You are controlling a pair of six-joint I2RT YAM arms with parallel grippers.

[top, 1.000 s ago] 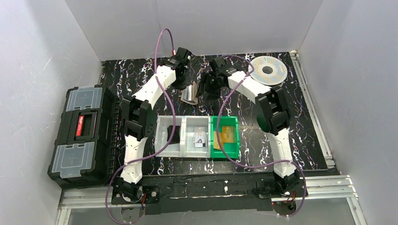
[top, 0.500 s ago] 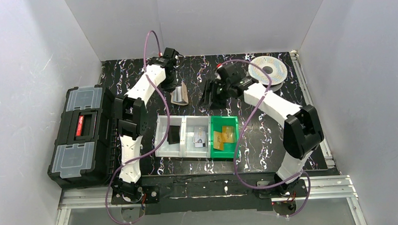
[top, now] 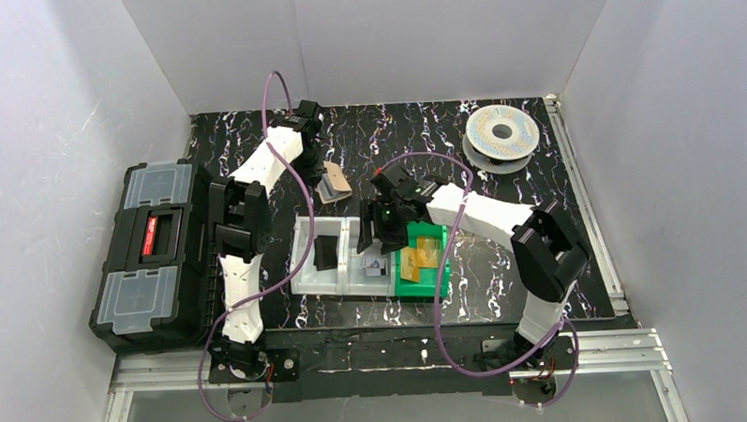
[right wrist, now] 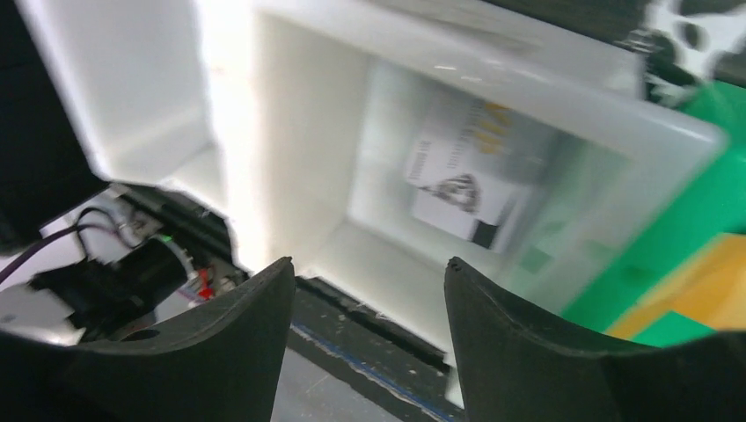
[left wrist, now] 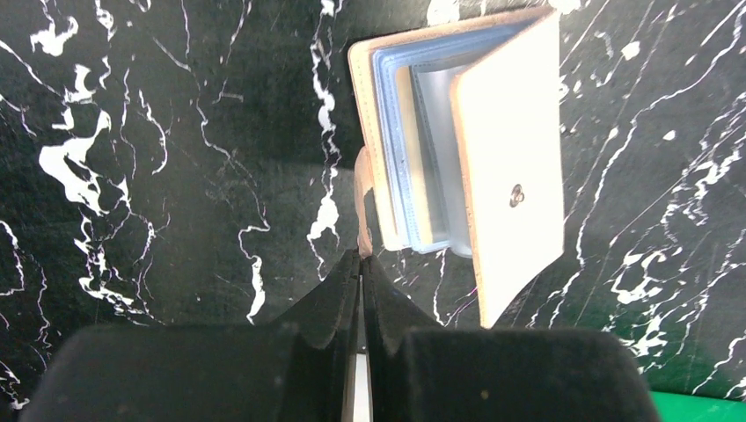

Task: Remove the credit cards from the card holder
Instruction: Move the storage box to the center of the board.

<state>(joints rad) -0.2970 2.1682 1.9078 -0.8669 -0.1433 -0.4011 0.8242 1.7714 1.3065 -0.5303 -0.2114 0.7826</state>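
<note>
The tan card holder (left wrist: 515,149) stands open on the black marble table, small in the top view (top: 335,183). Pale blue plastic card sleeves sit between its panels. My left gripper (left wrist: 361,257) is shut on the holder's thin tan strap (left wrist: 362,198), and in the top view it (top: 318,172) is just left of the holder. My right gripper (right wrist: 368,264) hangs open and empty over the clear compartment tray (right wrist: 290,141), seen from above (top: 374,232) at the tray's middle section. A printed pale card (right wrist: 457,180) lies flat in that compartment.
A green bin (top: 431,284) with yellow-gold pieces (top: 424,253) adjoins the clear tray (top: 302,262), whose left section holds a black item (top: 326,252). A black toolbox (top: 156,256) stands at the left, and a filament spool (top: 503,133) at the back right.
My right arm swung from beside the card holder at the back to above the tray's middle compartment. The left gripper drew the holder a little leftward and stayed shut.
</note>
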